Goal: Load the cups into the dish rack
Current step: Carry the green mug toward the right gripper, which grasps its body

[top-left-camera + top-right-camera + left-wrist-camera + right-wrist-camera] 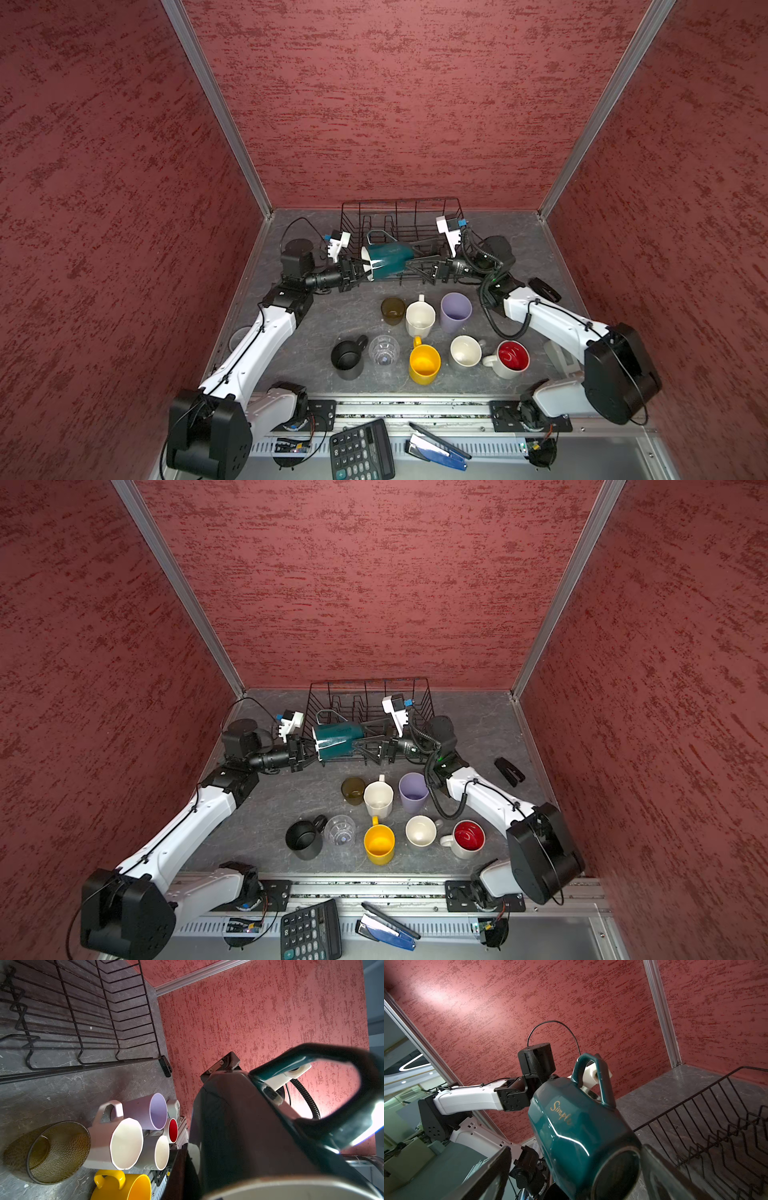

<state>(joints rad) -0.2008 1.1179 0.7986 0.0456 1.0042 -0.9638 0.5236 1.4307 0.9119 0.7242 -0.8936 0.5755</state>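
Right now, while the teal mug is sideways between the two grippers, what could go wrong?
1. The left gripper pinches only the rim of the teal mug, and the right gripper is open around its base. If the left lets go first, the mug may fall onto the wires of the dish rack.
2. The olive glass and white mug stand just in front of the rack; a falling mug might knock them.

I'm running this from afar in a robotics lab test booth: red textured panels in aluminium framing wall in a grey stone-look worktop. At 6 o'clock, a slotted rail, bare circuit boards, a calculator and a stapler. In the right wrist view, office ceiling lights show beyond the framing.
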